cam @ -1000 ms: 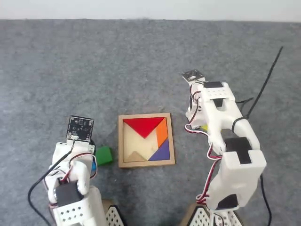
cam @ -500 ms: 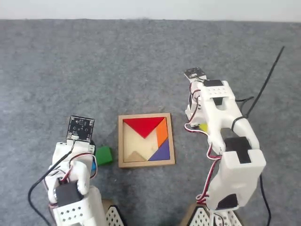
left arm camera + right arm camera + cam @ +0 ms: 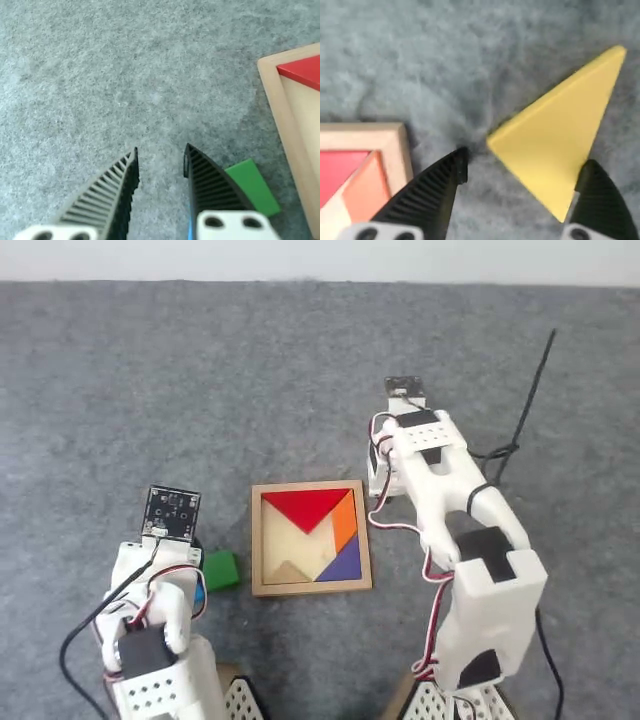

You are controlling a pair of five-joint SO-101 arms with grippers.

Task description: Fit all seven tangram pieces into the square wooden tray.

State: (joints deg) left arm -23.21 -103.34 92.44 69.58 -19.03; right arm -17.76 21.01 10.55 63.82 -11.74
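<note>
Your tray [image 3: 257,540] lies flat on the grey carpet [image 3: 200,390], between the two arms. Four pieces are in it. The red triangle [image 3: 305,506] sits along the far side. The orange piece [image 3: 345,522] sits against the right side, touching the red one. The purple piece [image 3: 347,565] fills the near right corner. A small tan triangle lies at the near side. The rest of the tray floor is wood colour.

Your right gripper [image 3: 525,162] is down by the tray's far right corner, just outside the rim. Its jaws are spread wide. The yellow triangle [image 3: 560,150] lies on the carpet between them. One finger [image 3: 597,195] is right at the yellow edge, and the other finger [image 3: 435,187] is just beside the yellow corner with a small gap. The piece is not pinched.

Your left gripper [image 3: 161,150] is over bare carpet on the left of the tray. Its jaws are partly apart and hold nothing. The green piece [image 3: 252,185] lies on the carpet just beside one finger, between that gripper and the tray's left rim, near the rim but not touching it.
</note>
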